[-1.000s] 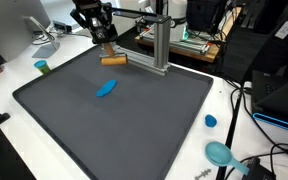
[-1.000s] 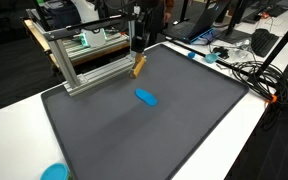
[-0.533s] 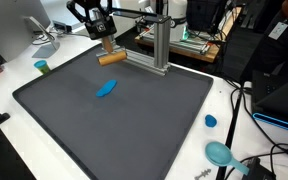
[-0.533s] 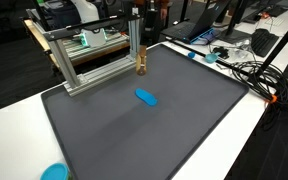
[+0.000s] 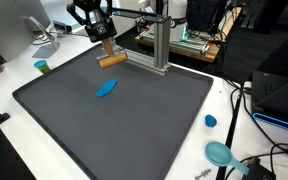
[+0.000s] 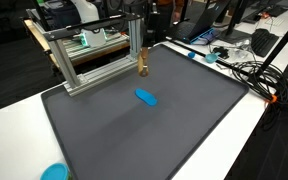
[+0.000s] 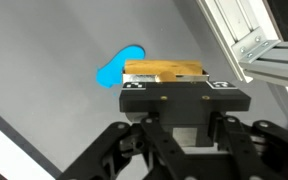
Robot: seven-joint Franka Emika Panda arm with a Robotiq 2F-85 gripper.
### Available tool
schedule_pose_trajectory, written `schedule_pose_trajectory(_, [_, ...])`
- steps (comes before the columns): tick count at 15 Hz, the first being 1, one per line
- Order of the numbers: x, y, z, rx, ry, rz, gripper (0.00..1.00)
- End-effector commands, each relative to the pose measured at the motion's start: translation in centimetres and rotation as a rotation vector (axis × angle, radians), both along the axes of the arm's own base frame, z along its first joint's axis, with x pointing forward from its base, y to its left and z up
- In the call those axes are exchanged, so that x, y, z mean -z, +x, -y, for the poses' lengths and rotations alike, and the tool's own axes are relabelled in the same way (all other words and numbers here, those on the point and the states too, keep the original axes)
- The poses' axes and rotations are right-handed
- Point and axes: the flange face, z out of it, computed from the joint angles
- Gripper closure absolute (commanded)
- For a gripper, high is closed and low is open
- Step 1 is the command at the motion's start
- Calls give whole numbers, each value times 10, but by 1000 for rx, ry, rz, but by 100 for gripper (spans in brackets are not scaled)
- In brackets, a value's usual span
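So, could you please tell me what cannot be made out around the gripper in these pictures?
Wrist view: the gripper hides its own fingertips behind its body, which also covers the lower edge of the tan piece.
Wrist view: the blue piece is partly hidden behind the tan piece.

Gripper (image 5: 105, 47) clasping a tan cylinder by its handle above the far edge of the dark worktop (image 5: 134, 130), beside an aluminium frame (image 5: 160, 45). A blue piece (image 5: 106, 88) lies mid-worktop.
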Motion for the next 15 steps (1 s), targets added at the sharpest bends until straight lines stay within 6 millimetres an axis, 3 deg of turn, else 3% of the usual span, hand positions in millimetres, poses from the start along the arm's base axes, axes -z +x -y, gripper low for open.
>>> schedule_pose_trajectory(1, [-13,-21,-17,-151,33,120,78])
schedule_pose_trajectory(4, [-6,-40,-29,-321,-9,124,78])
schedule_pose_trajectory(7, [-1,-46,-37,-459,-79,97,78])
schedule_pose_trajectory(11, [-2,-28,-53,-613,-173,161,78])
schedule_pose_trajectory(12, [-2,-19,-54,-555,-161,170,78])
schedule_pose_trajectory(13, [4,-28,-51,-543,-137,141,53])
schedule_pose_trajectory(15, [5,-24,-55,-548,-138,153,53])
